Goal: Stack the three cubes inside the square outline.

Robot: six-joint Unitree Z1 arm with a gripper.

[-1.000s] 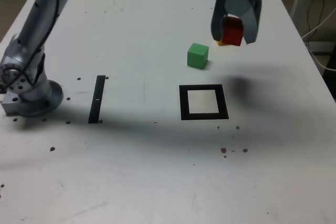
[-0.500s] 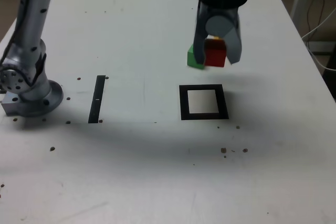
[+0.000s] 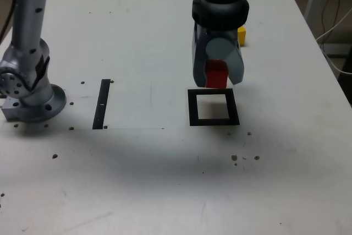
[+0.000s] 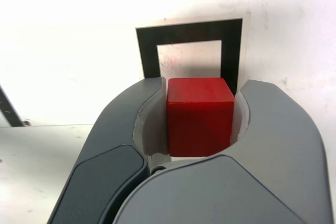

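My gripper [image 3: 216,76] is shut on the red cube [image 3: 216,75], which hangs just above the far edge of the square outline [image 3: 213,107]. In the wrist view the red cube [image 4: 199,115] fills the space between the two grey fingers [image 4: 134,129], with the square outline [image 4: 190,51] lying beyond it on the table. The yellow cube [image 3: 241,35] rests on the table behind the arm, partly covered by the wrist. The green cube is hidden.
A narrow black strip [image 3: 102,103] lies on the white table [image 3: 165,180] at the exterior view's left, next to the arm's grey base [image 3: 30,94]. Small dark specks dot the table. Cables hang off the table's right edge.
The gripper has carried the red cube from the far right toward the near side, ending over the outline's far edge. The green cube is now hidden and the yellow cube shows.
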